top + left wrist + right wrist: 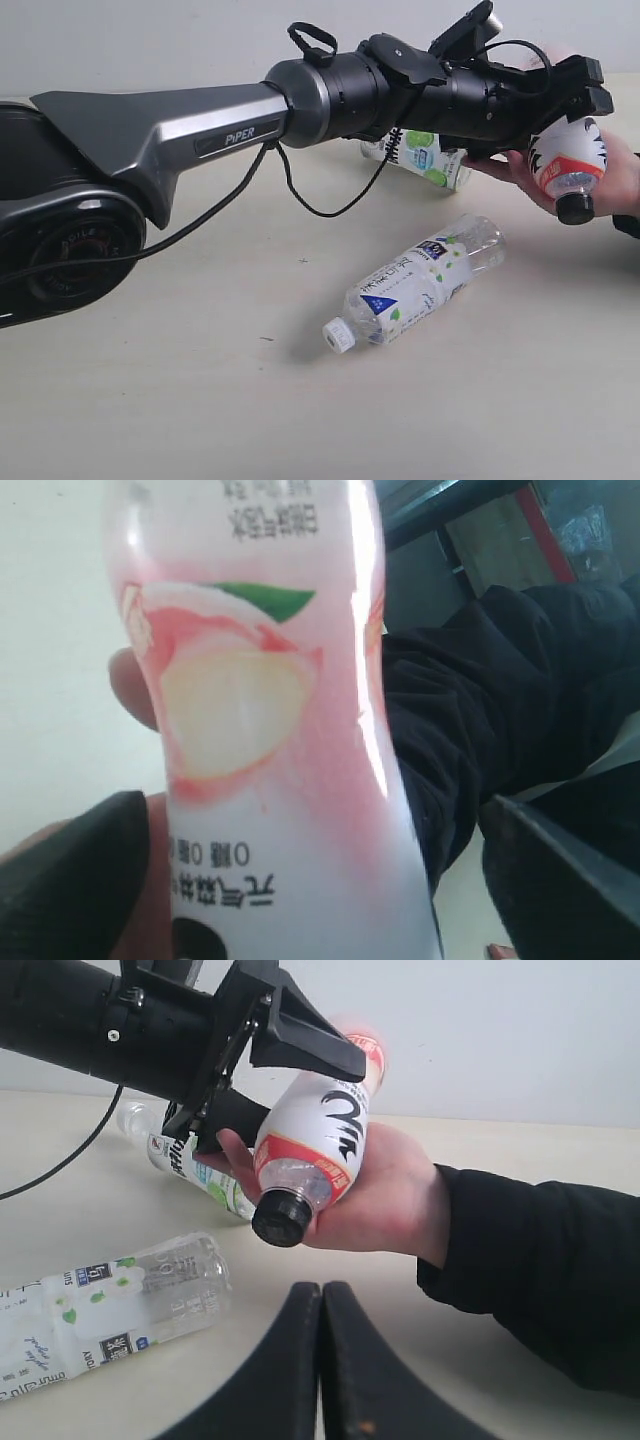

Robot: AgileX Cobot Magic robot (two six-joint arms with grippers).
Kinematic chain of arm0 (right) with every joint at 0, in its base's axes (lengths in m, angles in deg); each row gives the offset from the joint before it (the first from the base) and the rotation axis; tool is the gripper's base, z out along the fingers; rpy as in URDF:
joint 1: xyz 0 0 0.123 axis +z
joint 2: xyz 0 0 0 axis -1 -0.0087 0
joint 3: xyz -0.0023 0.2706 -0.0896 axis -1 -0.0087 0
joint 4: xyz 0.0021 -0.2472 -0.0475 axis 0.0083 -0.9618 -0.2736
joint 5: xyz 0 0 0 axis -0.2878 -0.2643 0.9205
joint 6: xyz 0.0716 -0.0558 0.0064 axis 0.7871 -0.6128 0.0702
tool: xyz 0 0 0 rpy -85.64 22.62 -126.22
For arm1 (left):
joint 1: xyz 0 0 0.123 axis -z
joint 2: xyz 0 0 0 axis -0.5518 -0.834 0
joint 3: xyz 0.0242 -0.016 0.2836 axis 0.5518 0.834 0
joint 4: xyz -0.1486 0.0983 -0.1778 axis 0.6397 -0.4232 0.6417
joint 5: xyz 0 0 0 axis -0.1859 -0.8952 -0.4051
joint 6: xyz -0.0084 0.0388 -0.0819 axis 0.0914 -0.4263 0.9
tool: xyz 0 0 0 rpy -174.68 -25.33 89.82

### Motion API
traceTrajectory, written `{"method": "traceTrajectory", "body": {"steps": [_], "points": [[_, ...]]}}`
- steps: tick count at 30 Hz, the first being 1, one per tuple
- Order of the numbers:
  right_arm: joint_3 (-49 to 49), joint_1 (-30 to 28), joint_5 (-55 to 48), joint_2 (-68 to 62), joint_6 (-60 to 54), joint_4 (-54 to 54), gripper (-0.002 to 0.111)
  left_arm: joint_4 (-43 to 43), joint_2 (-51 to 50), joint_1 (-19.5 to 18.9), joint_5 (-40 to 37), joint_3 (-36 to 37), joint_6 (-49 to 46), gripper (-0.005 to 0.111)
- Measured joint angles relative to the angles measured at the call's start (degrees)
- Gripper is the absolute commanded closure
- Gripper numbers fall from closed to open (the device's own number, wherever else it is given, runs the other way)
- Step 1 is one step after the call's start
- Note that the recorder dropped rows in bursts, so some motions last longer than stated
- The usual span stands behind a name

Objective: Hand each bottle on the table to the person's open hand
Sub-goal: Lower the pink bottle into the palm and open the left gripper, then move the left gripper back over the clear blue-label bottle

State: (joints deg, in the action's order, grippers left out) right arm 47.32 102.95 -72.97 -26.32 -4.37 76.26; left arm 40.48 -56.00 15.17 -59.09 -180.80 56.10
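Observation:
A black-capped bottle (570, 160) (310, 1150) with a pink-red and white label lies cap-down in the person's open hand (615, 180) (390, 1190) at the right. My left gripper (590, 90) (320, 880) stands open around its body (270, 710), one finger (560, 870) clearly apart from it. Two white-capped bottles lie on the table (200, 400): one in the middle (415, 280) (100, 1310), one further back behind my left arm (425, 158) (185, 1160). My right gripper (322, 1290) is shut and empty, near the table's surface, short of the hand.
The left arm (330, 100) stretches across the table from the left, with a black cable (300, 200) hanging under it. The person's dark sleeve (540, 1270) reaches in from the right.

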Motion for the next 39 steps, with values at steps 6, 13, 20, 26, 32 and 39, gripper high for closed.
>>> {"method": "traceTrajectory", "body": {"steps": [6, 13, 20, 26, 32, 39], "points": [[0.0, 0.0, 0.0, 0.0, 0.0, 0.0, 0.108, -0.11, 0.0, 0.0, 0.0, 0.0, 0.0, 0.017], [0.0, 0.0, 0.0, 0.0, 0.0, 0.0, 0.108, -0.21, 0.0, -0.32, -0.54, 0.0, -0.1, 0.017], [0.0, 0.0, 0.0, 0.0, 0.0, 0.0, 0.108, -1.06, 0.51, -2.12, -4.6, 0.0, -0.1, 0.017], [0.0, 0.0, 0.0, 0.0, 0.0, 0.0, 0.108, -1.4, 2.02, -3.81, -7.88, 0.0, -0.1, 0.017], [0.0, 0.0, 0.0, 0.0, 0.0, 0.0, 0.108, -2.14, 3.51, -4.91, -12.18, 0.0, -0.1, 0.017], [0.0, 0.0, 0.0, 0.0, 0.0, 0.0, 0.108, -6.51, 6.08, -6.86, -18.67, 0.0, -0.24, 0.025]]}}
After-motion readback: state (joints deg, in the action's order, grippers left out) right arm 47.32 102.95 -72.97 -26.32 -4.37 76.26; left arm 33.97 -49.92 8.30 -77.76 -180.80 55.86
